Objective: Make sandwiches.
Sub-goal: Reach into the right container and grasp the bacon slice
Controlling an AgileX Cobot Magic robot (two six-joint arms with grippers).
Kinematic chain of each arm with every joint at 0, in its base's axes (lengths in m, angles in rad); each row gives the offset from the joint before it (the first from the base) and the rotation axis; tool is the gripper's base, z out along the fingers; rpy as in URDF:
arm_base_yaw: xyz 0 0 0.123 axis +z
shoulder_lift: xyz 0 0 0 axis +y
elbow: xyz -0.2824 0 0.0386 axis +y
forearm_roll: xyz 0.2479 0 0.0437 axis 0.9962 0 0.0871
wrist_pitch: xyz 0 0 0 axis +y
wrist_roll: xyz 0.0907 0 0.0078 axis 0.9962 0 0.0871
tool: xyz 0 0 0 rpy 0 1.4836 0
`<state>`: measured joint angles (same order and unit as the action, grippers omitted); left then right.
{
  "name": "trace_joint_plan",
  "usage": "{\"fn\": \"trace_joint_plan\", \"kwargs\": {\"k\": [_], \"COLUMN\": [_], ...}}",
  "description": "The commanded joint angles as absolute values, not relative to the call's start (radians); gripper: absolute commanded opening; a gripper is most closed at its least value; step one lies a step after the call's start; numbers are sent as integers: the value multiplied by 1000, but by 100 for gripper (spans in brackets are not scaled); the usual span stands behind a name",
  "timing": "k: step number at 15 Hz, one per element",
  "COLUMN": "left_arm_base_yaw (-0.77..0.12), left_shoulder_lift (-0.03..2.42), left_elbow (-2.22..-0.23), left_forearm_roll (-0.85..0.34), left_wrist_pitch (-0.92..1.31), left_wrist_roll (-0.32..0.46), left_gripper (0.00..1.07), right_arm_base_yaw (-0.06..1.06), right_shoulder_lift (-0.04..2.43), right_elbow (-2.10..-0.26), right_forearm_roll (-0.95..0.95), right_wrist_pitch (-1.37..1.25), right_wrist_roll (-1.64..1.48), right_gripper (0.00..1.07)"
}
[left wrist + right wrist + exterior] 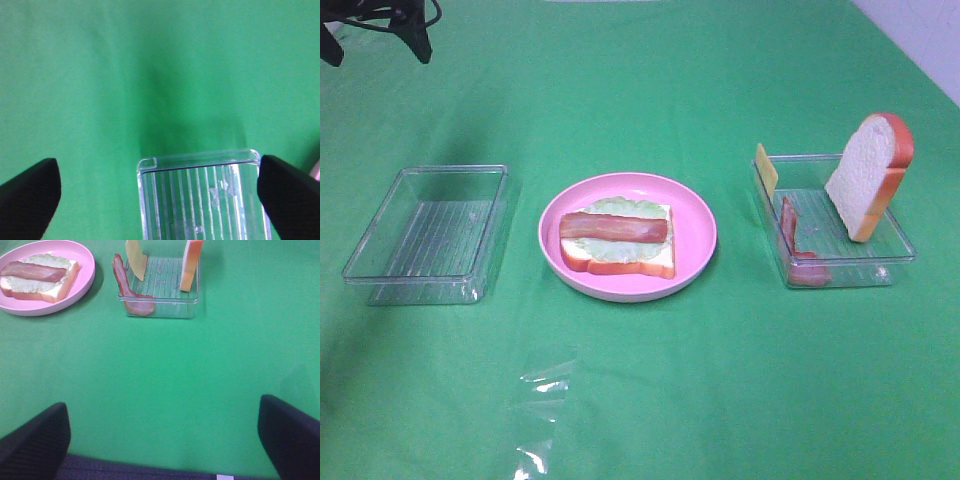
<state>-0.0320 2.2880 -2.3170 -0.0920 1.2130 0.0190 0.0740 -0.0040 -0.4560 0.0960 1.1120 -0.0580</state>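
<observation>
The half-built sandwich sits on a round pink plate [702, 232] mid-table: a white bread slice [655, 262], pale lettuce [612, 207] and one bacon strip [615, 228] on top. The clear tray on the right [850, 262] holds a second bread slice [865, 175] leaning upright, a yellow cheese slice [765, 168] at its far left corner and another bacon strip [790, 225] along its left wall. My left gripper [160, 200] hangs open beyond the far end of the empty left tray [200, 200]. Well short of the right tray [160, 307], my right gripper [162, 440] is open over bare cloth.
The empty clear tray [430, 225] lies at the left. A dark part of the left arm [380, 20] shows at the far left corner. A crumpled bit of clear film [540, 400] lies on the green cloth near the front.
</observation>
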Motion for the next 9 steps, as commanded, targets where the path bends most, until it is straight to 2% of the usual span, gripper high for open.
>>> {"fn": "trace_joint_plan", "kwargs": {"k": [1, 3, 7, 9], "left_arm_base_yaw": [-14, 21, 6, -8], "left_shoulder_lift": [2281, 2282, 2268, 2211], "left_elbow": [-2315, -2315, -2306, -2205], "left_forearm_roll": [-44, -54, -86, -84], "left_wrist_pitch": [1320, 1320, 1321, 1321], "left_wrist_roll": [16, 14, 21, 12], "left_gripper": [101, 101, 101, 101], "right_arm_base_yaw": [73, 73, 73, 73], "right_shoulder_lift": [-29, -29, -29, -29], "right_elbow": [-453, -453, -453, -453], "right_forearm_roll": [94, 100, 100, 100], "right_wrist_pitch": [1101, 1101, 1101, 1101], "right_wrist_roll": [-52, -52, -52, -52], "right_gripper": [98, 98, 98, 98]}}
